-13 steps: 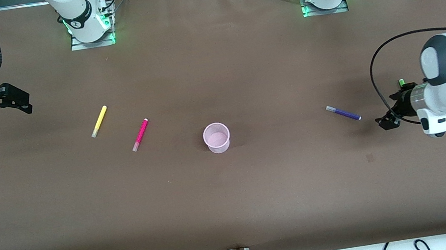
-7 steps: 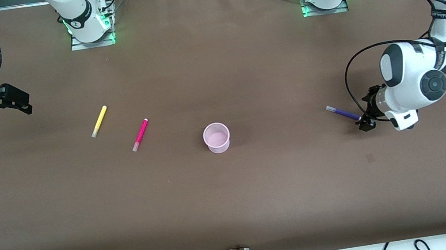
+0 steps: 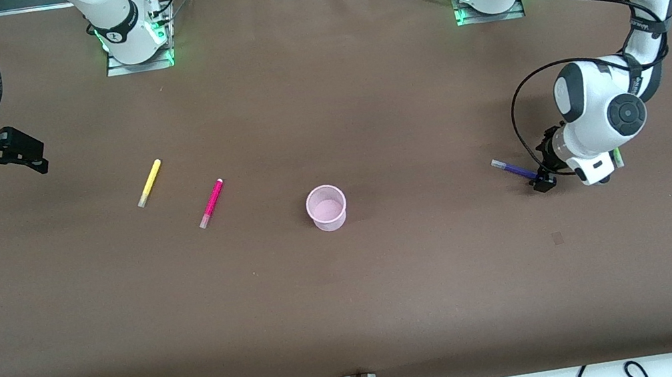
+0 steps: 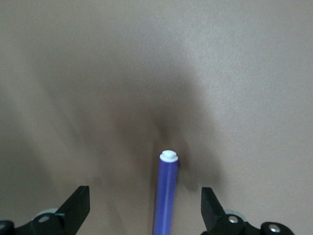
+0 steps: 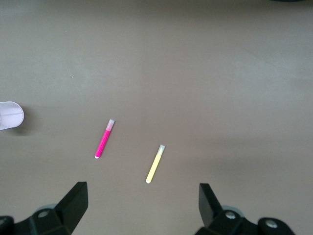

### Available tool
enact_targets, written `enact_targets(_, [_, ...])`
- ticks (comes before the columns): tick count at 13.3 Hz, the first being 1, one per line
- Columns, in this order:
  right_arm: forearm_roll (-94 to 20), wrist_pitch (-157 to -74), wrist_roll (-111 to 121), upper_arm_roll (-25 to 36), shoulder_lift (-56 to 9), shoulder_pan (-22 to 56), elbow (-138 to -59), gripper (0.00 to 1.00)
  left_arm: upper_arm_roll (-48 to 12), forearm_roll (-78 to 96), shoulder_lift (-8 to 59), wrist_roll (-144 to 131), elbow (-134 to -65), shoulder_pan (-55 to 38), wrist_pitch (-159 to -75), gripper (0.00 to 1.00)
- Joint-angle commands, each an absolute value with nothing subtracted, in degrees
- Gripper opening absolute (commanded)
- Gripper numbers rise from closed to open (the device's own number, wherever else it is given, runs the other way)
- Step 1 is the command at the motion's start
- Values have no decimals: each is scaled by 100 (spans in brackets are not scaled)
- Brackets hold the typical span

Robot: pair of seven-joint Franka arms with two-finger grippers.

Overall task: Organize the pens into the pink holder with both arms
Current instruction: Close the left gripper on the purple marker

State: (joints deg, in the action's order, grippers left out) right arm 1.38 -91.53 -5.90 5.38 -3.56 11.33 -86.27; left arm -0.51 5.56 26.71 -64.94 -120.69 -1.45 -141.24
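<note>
Left gripper sits low over the purple pen's end toward the left arm's side, jaws spread with the pen's long axis running between the fingers, well apart from the pink holder; right gripper waits, jaws spread.

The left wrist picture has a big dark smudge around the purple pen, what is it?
In the left wrist view, that soft dark patch on the table around the purple pen looks like a shadow, probably cast by the arm above; its edges are fuzzy. The front view shows a darker patch under the left gripper too.
</note>
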Motion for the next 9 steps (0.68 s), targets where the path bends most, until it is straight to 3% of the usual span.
enact_targets(1, [220,-9123,-615,536,-413,1151,-8499,100,-105,668,2619,-6583,-12190,-149,-14325,100])
enact_targets(8, [211,-9123,-615,536,-413,1151,-8499,100,-114,668,2751,-6776,-12208,-299,-14545,97])
enact_targets(9, [211,-9123,-615,536,-413,1151,-8499,100,-114,659,2751,-6837,-12225,-299,-14563,78])
